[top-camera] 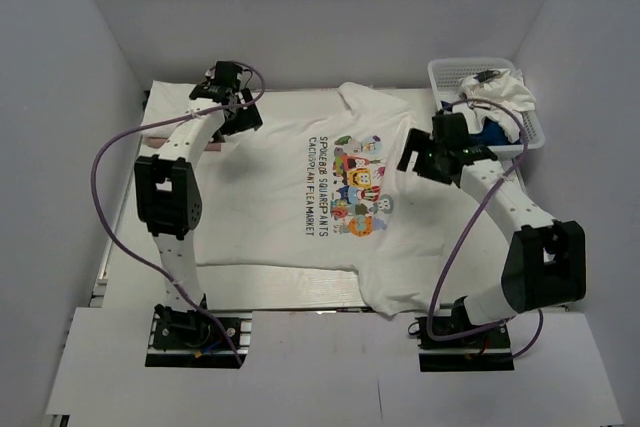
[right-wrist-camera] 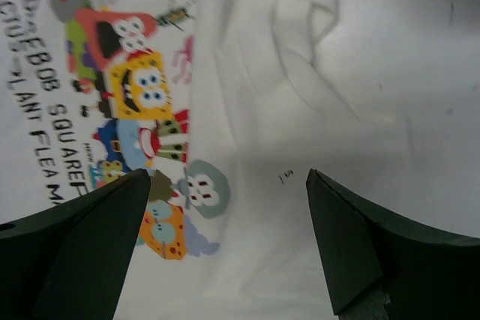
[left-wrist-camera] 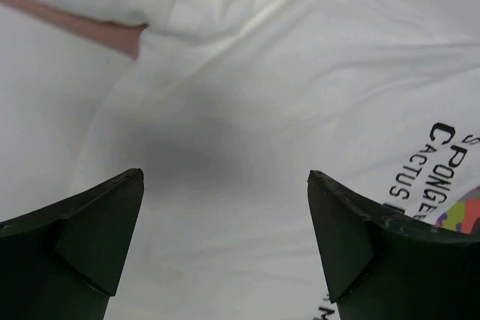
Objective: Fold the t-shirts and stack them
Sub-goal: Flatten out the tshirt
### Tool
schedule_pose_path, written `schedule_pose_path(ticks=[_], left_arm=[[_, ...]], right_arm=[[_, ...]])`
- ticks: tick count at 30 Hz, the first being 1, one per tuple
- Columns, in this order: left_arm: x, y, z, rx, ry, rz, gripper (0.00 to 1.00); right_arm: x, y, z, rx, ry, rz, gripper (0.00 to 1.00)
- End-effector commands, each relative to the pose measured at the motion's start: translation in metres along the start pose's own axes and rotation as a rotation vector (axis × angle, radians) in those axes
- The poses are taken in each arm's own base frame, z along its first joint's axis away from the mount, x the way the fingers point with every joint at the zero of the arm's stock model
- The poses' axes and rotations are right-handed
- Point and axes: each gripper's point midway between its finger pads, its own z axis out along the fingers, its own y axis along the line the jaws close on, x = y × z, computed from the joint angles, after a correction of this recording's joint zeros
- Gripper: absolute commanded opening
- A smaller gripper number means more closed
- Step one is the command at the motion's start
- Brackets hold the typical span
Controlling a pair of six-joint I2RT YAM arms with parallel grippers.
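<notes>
A white t-shirt [top-camera: 270, 207] with a colourful cartoon print [top-camera: 358, 185] and dark lettering lies spread flat, print up, across the middle of the table. My left gripper [top-camera: 243, 119] is open and empty, hovering over the shirt's far left part; in the left wrist view [left-wrist-camera: 225, 174] plain white cloth [left-wrist-camera: 247, 110] lies between the fingers and lettering [left-wrist-camera: 420, 177] shows at the right. My right gripper [top-camera: 413, 161] is open and empty just right of the print; in the right wrist view [right-wrist-camera: 227, 172] the print [right-wrist-camera: 142, 110] lies under its left finger.
A white basket [top-camera: 438, 71] stands at the back right with crumpled white cloth [top-camera: 500, 93] and something blue in it. A pinkish strip [left-wrist-camera: 82, 28] shows under a white fold at the left wrist view's top left. Grey walls enclose the table.
</notes>
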Motion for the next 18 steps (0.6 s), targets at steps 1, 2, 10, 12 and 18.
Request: schedule_pose_path(ticks=[1,2,10,12,18], left_arm=[[0.009,-0.025,0.043,0.077,0.060,0.064,1.00],[0.006,-0.036,0.045,0.098,0.055,0.069,1.00],[0.034,-0.022,0.092,0.005,0.124,0.091,1.00],[0.040,-0.015,0.098,-0.009,0.142,0.087,1.00],[0.053,0.006,0.105,-0.084,0.166,0.073,1.00]], right_arm=[[0.031,-0.026,0.006,0.089,0.064,0.107,0.90],[0.034,-0.027,0.012,0.088,0.073,0.110,0.90],[0.060,-0.064,0.062,0.115,0.167,0.166,0.90],[0.072,-0.069,0.072,0.106,0.217,0.179,0.90],[0.102,-0.103,0.073,0.175,0.286,0.253,0.90]])
